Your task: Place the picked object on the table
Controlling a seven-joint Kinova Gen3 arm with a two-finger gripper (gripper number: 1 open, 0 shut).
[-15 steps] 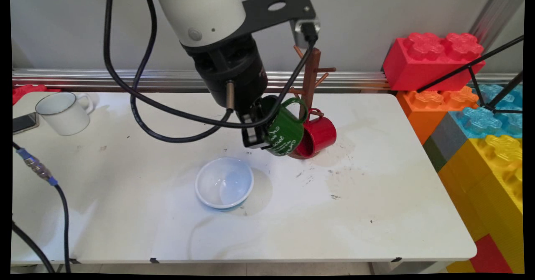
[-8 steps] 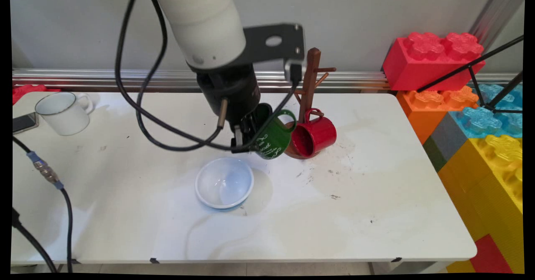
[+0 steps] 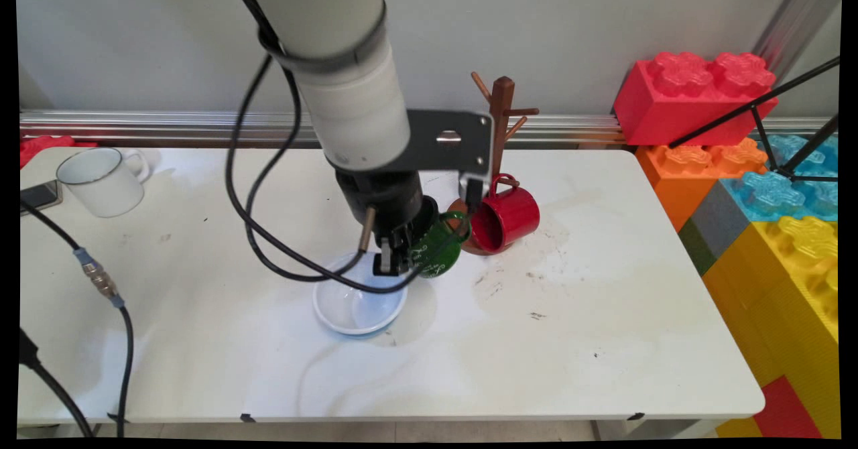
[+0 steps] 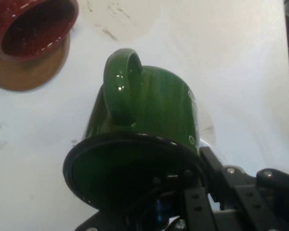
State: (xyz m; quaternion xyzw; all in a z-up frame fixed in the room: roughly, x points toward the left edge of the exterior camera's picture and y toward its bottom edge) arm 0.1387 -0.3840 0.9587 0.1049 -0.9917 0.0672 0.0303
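Green enamel filled the middle of what I saw through the hand camera: the black two-finger gripper (image 3: 395,261) was clamped on the rim of a glossy green mug with white lettering (image 3: 437,248), one finger inside the mouth and the other against the outer wall. In that view the green mug (image 4: 144,120) lay tilted, its looped handle turned toward the top of the picture and its dark rim toward the gripper (image 4: 195,192).

From the main camera I saw the mug held off the white surface (image 3: 603,315), just beside the far right edge of a shallow white bowl with a pale blue rim (image 3: 358,301). The gripper hung over that edge of the bowl.

Just to the right of the mug stood a brown wooden mug tree with short pegs (image 3: 501,110), and a red enamel mug (image 3: 506,218) hung on its side from a low peg, mouth turned toward the green one. The two mugs were near each other; I could not tell whether they touched.

Far off at the left edge sat a white enamel cup with a dark rim (image 3: 104,181).
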